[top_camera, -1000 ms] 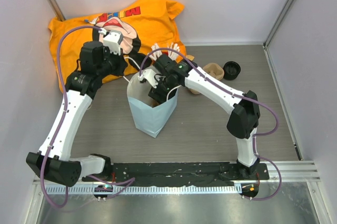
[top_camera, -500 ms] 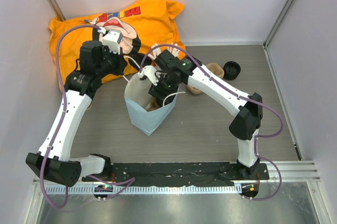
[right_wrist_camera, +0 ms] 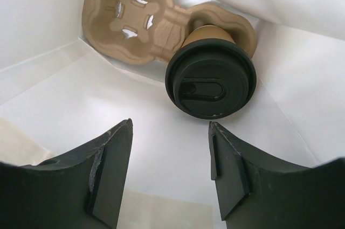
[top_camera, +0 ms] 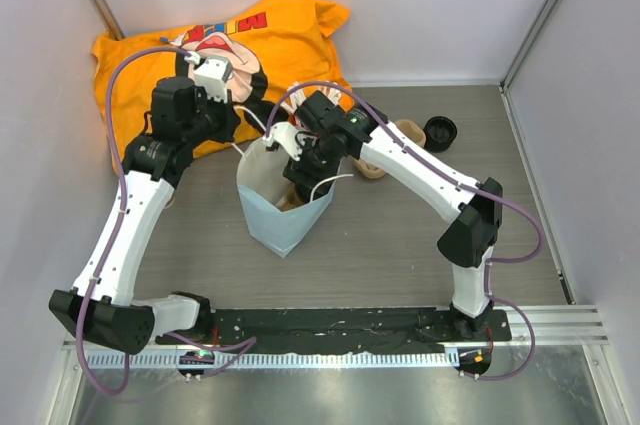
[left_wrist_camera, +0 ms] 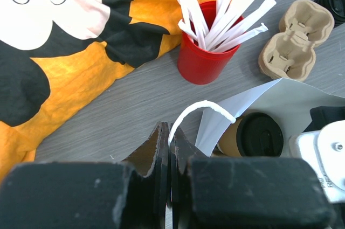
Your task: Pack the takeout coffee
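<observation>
Right wrist view: coffee (right_wrist_camera: pixel 210 78) sits in the bag (right_wrist_camera: pixel 48 105), right hand (right_wrist_camera: pixel 170 132) released above it, left hand (left_wrist_camera: pixel 171 145) clenched on the handle. Next, likely: withdraw straight up.

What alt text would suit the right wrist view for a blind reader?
A small brown paper cup with a round black plastic lid sits in a tan moulded-pulp carrier inside a white paper bag; the right gripper hangs open above it.
</observation>
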